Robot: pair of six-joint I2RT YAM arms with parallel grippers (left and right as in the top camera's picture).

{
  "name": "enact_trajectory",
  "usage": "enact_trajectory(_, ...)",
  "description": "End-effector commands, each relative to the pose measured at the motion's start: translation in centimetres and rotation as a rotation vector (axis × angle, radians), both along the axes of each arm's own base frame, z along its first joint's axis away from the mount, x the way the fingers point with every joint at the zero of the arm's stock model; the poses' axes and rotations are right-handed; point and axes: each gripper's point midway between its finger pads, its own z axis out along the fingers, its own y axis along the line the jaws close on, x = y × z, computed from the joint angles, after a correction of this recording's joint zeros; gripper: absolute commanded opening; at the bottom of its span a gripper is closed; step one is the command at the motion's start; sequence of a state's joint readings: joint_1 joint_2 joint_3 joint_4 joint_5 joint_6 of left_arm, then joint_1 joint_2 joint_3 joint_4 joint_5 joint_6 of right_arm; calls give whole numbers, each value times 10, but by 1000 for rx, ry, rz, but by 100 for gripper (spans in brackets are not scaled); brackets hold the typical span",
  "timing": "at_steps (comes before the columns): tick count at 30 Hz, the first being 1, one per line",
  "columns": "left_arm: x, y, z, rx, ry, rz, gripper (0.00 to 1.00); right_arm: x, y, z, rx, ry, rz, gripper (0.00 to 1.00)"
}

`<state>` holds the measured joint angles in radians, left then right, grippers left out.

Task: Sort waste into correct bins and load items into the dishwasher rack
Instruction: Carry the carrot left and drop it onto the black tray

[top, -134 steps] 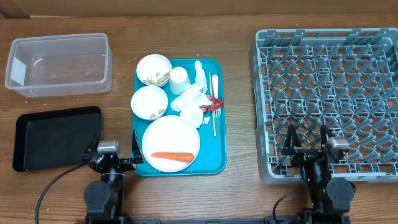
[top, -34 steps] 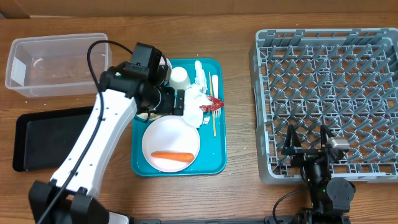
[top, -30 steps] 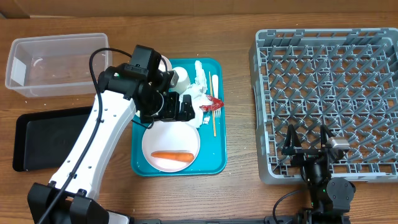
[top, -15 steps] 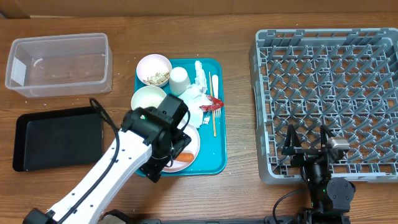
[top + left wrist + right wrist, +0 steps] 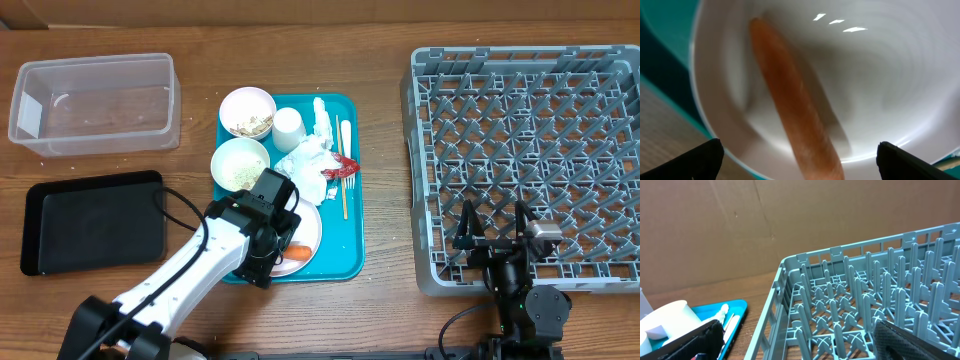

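**Surface and room.** The bench [image 5: 385, 300] is brown wood with a visible lengthwise grain. The right wrist view shows plain brown cardboard [image 5: 740, 220] standing behind its far edge.

**Containers.**
- The clear plastic tub [image 5: 28, 115] is rectangular with rounded corners. It sits far left.
- The shallow black tray [image 5: 92, 220] is matt and rectangular. It sits just near of the tub.
- The dishwasher rack [image 5: 412, 150] is a square grid of grey plastic with upright pegs. It takes up the right side.
- A glossy teal serving tray [image 5: 345, 255] lies at the centre.

**Contents of the serving tray.**
- Two round white bowls [image 5: 247, 112] [image 5: 240, 165] sit along its left side. Both hold grainy food scraps.
- A small white cup [image 5: 288, 127] stands beside the far bowl.
- Crumpled white napkins [image 5: 305, 160] lie at mid-tray.
- The crinkled red wrapper [image 5: 342, 168] touches the right edge of the napkins.
- A thin wooden stick [image 5: 345, 200] lies along the right side.
- The smooth round plate [image 5: 312, 225] sits at the near end, with the orange carrot [image 5: 790, 110] lying on it.

**Grippers.**
- The left gripper [image 5: 800, 160] hangs low over the plate with its jaws spread wide. The carrot lies in line between the fingertips and nothing is grasped. The view is blurred, so contact cannot be judged.
- The right gripper [image 5: 493, 228] is over the near-left corner of the rack. Its jaws are wide apart and hold nothing.
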<state>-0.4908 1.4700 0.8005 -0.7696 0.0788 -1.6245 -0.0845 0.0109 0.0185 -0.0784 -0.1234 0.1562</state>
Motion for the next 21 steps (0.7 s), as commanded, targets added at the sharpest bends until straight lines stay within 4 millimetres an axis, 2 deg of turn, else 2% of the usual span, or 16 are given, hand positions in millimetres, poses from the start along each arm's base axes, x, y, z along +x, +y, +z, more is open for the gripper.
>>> enact_trajectory(1,4,-6,-11,-19,9,19,100,0,-1,-2,-5,-4,-5,100)
enact_trajectory(3,9,-8,-14,-25,-1,18,100,0,-1,-2,-4,-4,-5,100)
enact_trajectory(11,2,-10,-38,-13,77,17,100,0,-1,-2,-5,-4,-5,100)
enact_trajectory(13,2,-9,-42,-6,86,17,92,0,-1,-2,-5,-4,-5,100)
enact_trajectory(15,3,-6,-43,11,81,23,79,0,-1,-2,-4,-4,-5,100)
enact_trajectory(18,6,0,-44,28,76,37,67,0,-1,-2,-5,-4,-5,100)
enact_trajectory(21,9,9,-44,57,64,35,68,0,-1,-2,-4,-4,-5,100)
